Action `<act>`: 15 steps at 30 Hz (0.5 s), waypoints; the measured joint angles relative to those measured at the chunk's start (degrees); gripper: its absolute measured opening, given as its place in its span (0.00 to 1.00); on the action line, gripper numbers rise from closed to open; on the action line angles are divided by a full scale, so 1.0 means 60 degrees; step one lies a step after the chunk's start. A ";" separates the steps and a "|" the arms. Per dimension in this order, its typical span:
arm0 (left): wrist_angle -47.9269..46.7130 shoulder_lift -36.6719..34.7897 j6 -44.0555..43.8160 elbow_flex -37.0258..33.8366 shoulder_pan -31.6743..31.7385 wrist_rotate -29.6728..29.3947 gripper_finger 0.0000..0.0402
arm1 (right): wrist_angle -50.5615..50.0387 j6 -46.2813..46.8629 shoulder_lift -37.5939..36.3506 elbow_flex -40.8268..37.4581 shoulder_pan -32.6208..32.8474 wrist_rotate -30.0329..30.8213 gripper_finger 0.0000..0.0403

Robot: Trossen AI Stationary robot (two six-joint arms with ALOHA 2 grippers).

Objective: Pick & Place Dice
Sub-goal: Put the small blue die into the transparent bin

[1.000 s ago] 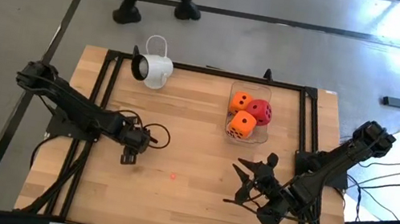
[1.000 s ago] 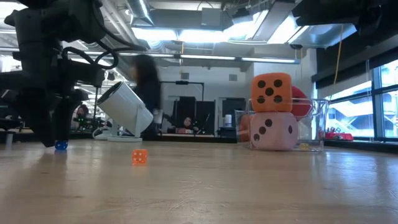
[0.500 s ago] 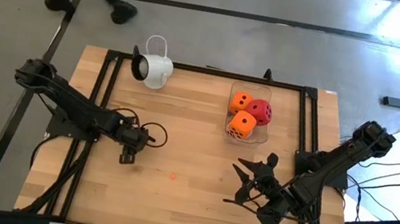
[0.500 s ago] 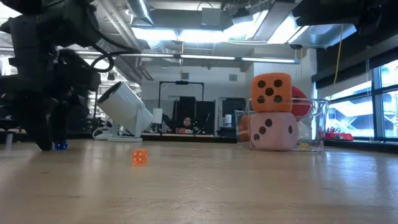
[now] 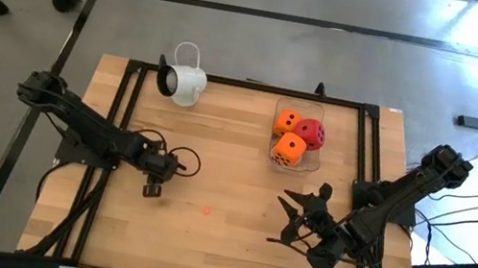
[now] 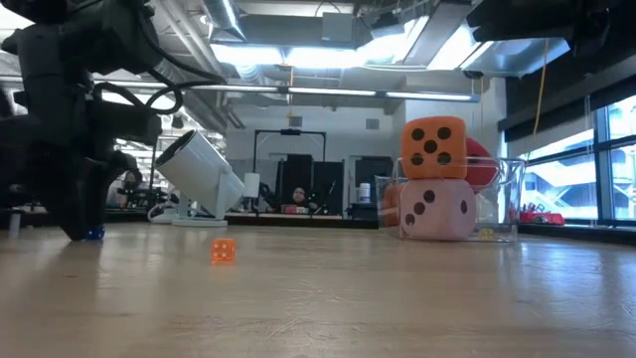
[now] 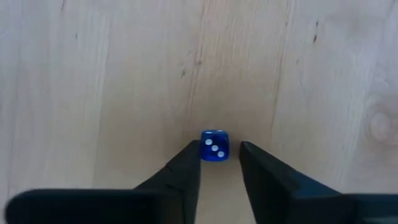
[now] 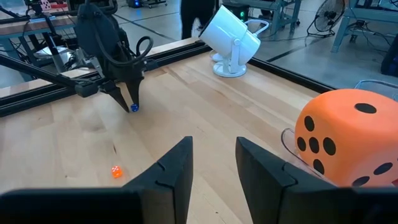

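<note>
Blue die [image 7: 214, 146] sits between left tool's [image 7: 216, 152] open tips.

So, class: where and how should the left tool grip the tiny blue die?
Grip the blue die across two opposite vertical faces, coming straight down. It sits flat on the table, and the left tool already straddles it, jaws open, so closing should suffice.

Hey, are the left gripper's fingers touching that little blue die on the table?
Cannot tell. In the left wrist view the blue die sits at the fingers' tips, overlapping one, but no clear contact or gap shows.
</note>
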 joint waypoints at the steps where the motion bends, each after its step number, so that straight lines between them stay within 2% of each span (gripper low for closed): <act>1: 0.0018 0.0001 -0.0015 0.0000 0.0000 0.0007 0.25 | 0.0011 0.0003 0.0000 0.0000 0.0000 -0.0016 0.30; 9: 0.0045 0.0002 -0.0122 0.0000 0.0004 -0.0004 0.06 | 0.0023 0.0016 0.0000 0.0000 0.0000 -0.0026 0.30; 15: 0.0428 0.0009 -0.0466 0.0040 0.0004 -0.0007 0.05 | 0.0356 0.0053 0.0000 0.0000 0.0006 0.0264 0.30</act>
